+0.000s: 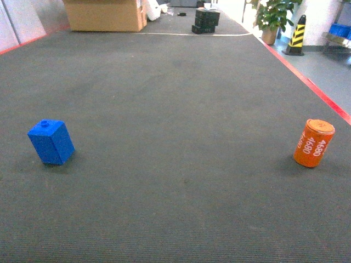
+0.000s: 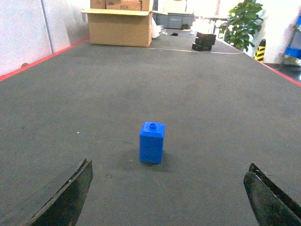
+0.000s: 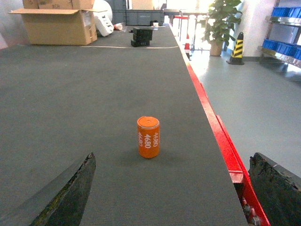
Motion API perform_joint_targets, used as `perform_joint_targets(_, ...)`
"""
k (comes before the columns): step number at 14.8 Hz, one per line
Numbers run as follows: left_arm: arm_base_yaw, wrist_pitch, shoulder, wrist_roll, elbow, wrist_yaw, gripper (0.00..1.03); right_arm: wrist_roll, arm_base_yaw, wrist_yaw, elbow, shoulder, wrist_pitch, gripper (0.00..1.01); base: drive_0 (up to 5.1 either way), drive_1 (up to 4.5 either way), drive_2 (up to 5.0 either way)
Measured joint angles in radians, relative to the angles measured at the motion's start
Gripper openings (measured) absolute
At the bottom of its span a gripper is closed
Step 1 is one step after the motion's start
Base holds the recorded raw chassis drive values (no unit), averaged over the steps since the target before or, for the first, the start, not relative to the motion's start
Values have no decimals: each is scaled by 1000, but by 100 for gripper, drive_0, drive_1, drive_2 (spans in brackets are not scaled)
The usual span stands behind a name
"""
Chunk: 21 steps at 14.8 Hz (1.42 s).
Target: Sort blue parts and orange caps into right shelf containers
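A wide dark grey table top [image 1: 175,109] filled all three views. In the head view a small blue part [image 1: 51,142] with a round stud on top stood at the lower left of the frame, and an orange cap [image 1: 313,143] printed with white "4680" stood at the far right, near the table's red edge. The two sat well apart, with bare table top between them. Neither arm appeared in the head view.

In the left wrist view the blue part [image 2: 152,142] stood upright at the centre of the frame, ahead of the left gripper [image 2: 169,197], whose dark fingers [image 2: 66,197] showed at the lower corners, spread wide with nothing held. In the right wrist view the orange cap [image 3: 148,137] stood upright at centre, ahead of the right gripper [image 3: 176,193], likewise spread wide and empty.

Blue shelf containers [image 3: 284,47] showed at the upper right edge of all three views, far from both pieces. A cardboard box [image 1: 104,15] sat at the upper left of the head view.

The step appeared to be the approach before the first pick-up, each gripper lined up on its own piece. The next move likely called for lowering forward until the fingers straddled the piece, then closing.
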State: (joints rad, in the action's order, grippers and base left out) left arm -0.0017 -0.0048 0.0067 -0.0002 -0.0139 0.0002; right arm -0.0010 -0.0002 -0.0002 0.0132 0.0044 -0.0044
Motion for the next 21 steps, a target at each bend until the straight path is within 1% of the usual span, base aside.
perform_joint_targets(21,0,0,0,0,0,0,98,0,0,0,0,0,0,98,0,0,0)
